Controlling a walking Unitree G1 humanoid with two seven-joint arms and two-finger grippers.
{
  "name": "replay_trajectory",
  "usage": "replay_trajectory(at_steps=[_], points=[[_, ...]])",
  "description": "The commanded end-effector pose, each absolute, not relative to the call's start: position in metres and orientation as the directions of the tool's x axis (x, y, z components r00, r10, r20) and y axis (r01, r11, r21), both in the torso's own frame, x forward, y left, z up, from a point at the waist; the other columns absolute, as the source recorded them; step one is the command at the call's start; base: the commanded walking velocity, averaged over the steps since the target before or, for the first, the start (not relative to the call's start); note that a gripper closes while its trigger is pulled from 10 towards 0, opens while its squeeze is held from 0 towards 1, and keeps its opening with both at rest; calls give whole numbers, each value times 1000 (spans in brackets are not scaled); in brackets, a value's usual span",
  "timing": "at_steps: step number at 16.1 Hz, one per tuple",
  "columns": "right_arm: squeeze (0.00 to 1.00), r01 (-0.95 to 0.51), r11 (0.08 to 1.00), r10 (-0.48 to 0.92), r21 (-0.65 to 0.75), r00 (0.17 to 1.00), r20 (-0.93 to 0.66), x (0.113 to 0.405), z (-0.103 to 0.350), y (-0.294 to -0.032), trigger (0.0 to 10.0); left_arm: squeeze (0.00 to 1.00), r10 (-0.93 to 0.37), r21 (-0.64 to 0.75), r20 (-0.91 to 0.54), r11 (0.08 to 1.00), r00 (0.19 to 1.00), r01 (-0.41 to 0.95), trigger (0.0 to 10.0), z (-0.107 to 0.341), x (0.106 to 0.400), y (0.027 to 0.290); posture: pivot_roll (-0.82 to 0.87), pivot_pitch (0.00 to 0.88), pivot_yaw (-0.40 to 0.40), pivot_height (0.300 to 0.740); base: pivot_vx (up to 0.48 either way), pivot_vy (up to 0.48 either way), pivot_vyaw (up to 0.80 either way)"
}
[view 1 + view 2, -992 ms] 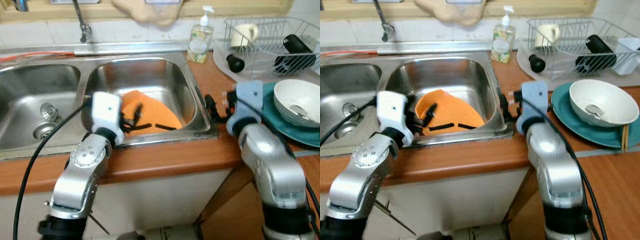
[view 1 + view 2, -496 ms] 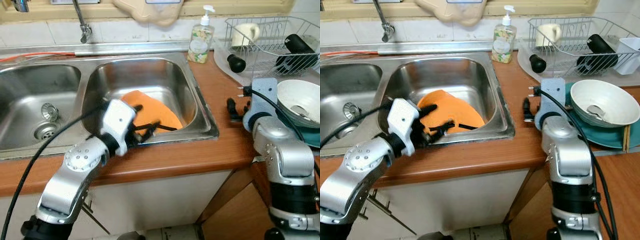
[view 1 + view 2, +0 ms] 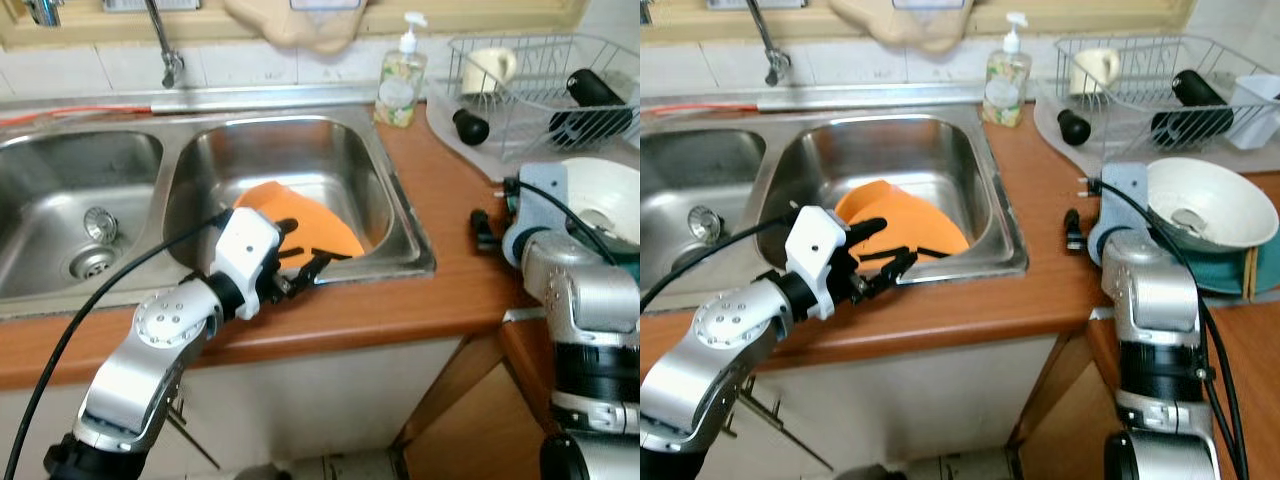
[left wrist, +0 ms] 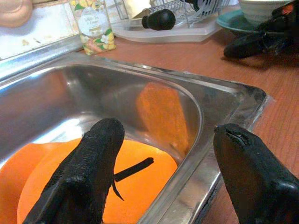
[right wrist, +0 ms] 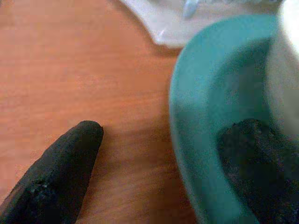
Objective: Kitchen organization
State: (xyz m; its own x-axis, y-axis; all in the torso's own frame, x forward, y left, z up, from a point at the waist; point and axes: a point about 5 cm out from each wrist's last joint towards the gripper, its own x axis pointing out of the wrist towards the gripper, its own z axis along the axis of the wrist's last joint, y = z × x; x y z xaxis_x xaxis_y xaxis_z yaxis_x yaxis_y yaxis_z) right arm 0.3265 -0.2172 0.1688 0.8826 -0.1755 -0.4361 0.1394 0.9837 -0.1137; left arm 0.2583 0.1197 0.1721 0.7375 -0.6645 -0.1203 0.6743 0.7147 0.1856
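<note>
**Inspector:** Over the front rim of the right sink basin (image 3: 395, 195), at lower centre of the left eye view, the left gripper (image 3: 297, 262) is hovering with its fingers spread wide and nothing between them.

**Clerk:** And the orange plate (image 3: 300, 225)?

**Inspector:** It is lying in the bottom of that basin, close to the front wall, just beyond and below the fingertips. Seen from the left wrist, the plate (image 4: 140, 182) is sitting under the gap between the two fingers (image 4: 88, 177), apart from both. A thin dark strip is lying across it; I cannot tell what it is.

**Clerk:** The other arm?

**Inspector:** The right gripper (image 3: 484, 230) is moving low over the wooden counter (image 3: 440, 190) at the right of the frame, beside the teal plate (image 3: 1220, 275). In the right wrist view its fingers (image 5: 60, 172) are standing well apart, one over the bare wood, the other over the teal plate's (image 5: 196, 140) rim. It is holding nothing.

**Clerk:** Surroundings?

**Inspector:** A white bowl (image 3: 1205, 205) is sitting on the teal plate. A soap bottle (image 3: 400, 75) is standing at the upper centre behind the basin, and a wire dish rack (image 3: 540, 85) is occupying the upper right.
</note>
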Motion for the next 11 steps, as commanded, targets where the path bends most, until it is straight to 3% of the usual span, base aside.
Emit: replay_trajectory(at_steps=[1, 5, 11], points=[[0, 113, 991, -137, -77, 874, -467, 329, 170, -215, 10000, 0, -679, 214, -104, 698, 726, 683, 10000, 178, 257, 118, -56, 11, 31, 740, 0, 0, 0], [0, 22, 1000, -9, 21, 883, -470, 334, 177, -193, 10000, 0, -668, 227, -100, 707, 738, 670, 10000, 180, 257, 121, -51, 13, 26, 740, 0, 0, 0], [0, -101, 993, 117, 59, 873, -474, 331, 177, -161, 10000, 0, -668, 238, -106, 702, 737, 671, 10000, 181, 257, 123, -42, 16, 36, 740, 0, 0, 0]])
